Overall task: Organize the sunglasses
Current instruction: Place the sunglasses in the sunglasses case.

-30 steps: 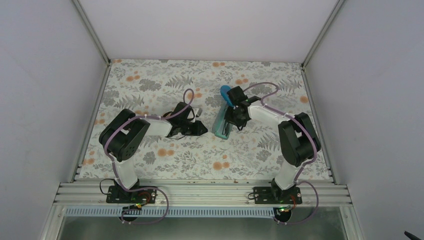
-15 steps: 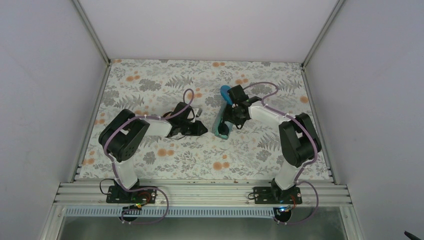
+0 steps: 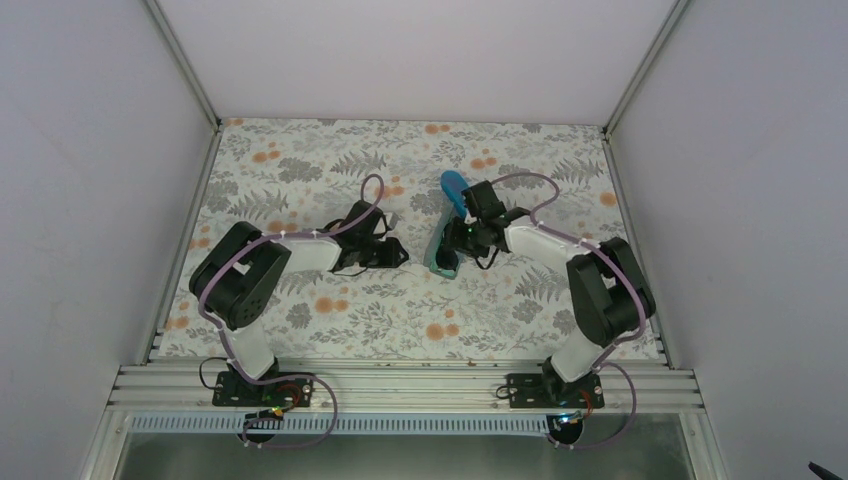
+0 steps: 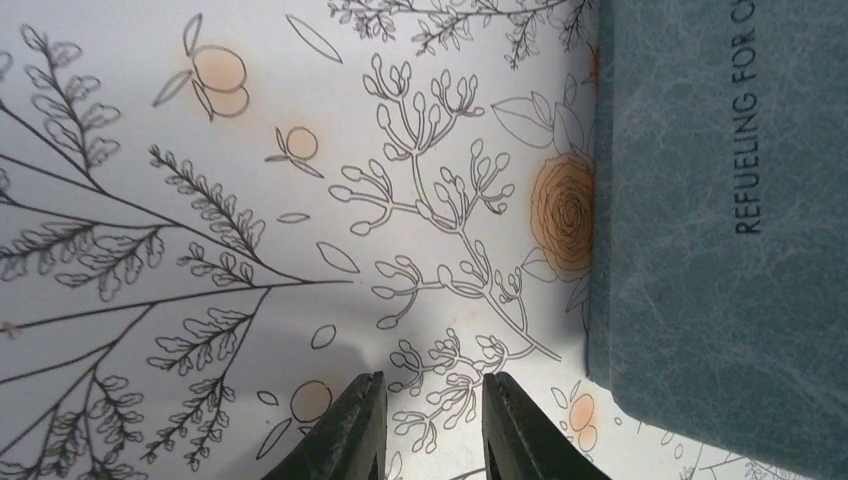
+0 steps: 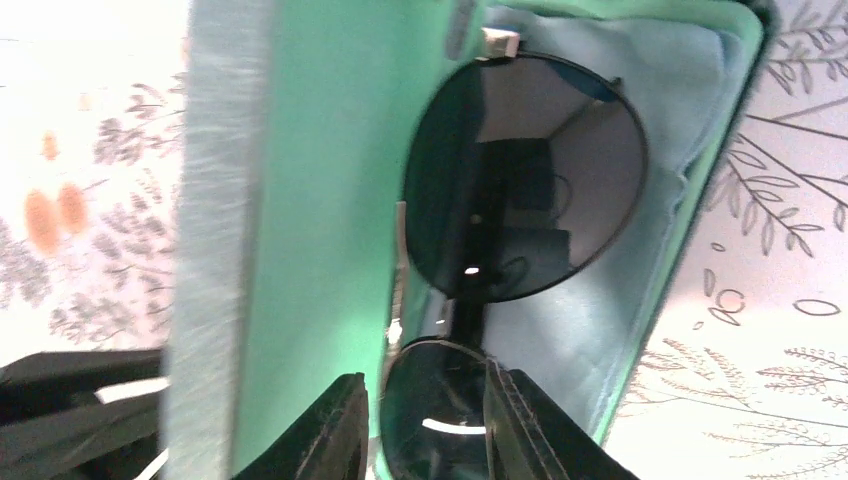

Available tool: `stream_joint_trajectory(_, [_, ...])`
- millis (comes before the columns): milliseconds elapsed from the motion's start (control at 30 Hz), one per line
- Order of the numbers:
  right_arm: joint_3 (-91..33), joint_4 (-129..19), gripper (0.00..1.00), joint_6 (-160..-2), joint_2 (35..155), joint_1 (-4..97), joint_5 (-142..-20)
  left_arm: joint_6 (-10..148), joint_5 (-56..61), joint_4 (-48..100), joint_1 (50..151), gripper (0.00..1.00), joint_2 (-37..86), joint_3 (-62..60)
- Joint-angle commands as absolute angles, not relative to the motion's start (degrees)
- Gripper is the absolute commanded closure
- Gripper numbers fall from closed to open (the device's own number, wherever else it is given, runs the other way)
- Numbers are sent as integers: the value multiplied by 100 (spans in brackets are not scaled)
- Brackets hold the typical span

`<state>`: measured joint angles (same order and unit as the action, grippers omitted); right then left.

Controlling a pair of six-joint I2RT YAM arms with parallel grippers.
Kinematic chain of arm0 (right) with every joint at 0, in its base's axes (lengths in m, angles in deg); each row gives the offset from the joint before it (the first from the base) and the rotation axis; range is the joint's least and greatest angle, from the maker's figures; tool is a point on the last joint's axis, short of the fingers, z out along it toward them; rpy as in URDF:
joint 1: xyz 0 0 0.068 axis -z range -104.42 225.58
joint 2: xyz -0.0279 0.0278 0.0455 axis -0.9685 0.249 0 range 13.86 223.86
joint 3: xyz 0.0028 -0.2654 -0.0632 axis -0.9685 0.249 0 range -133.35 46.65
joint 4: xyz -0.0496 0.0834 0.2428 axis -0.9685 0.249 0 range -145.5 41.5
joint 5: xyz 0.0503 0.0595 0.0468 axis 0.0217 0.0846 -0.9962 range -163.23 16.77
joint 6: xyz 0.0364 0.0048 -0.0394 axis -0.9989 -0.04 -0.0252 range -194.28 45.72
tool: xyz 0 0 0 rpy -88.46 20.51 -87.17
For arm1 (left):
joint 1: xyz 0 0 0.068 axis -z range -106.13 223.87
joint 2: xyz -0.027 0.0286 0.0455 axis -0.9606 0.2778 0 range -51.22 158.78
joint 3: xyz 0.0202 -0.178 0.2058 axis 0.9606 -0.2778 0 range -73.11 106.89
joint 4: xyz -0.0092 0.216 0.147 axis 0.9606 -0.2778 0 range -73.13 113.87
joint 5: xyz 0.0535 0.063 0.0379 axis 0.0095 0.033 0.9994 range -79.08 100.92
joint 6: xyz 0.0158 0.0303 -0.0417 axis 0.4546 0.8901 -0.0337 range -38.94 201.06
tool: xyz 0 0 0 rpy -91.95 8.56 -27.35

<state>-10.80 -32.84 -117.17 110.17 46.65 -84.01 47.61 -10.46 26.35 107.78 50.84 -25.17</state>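
1. Swinging its elbow outward since a second ago, the right arm is reaching over the oblong teal-lined case, which is lying open on the floral tablecloth.
2. The left arm is stretching out left of that case, beside its grey-blue textured lid.
3. The thin black-framed round sunglasses are lying inside the open case on a light blue cloth.
4. The right gripper is straddling the lower lens with its fingers narrowly parted; whether it is pinching the lens cannot be told.
5. The left gripper is hovering narrowly spread, holding nothing.

Your sunglasses lie in the open case, on its cloth. The case's lid is just beside your left gripper.
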Motion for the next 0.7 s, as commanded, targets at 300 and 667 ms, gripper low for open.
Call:
stream_joint_trajectory(300, [-162,-3752,87,-11413,10090,4360,-9491,4872,-712,2303,10767,75,4966,-2276])
stream_joint_trajectory(667, [-241,-3667,92,-11587,10560,4059,-9137,4876,-718,2252,10767,75,4994,-2267])
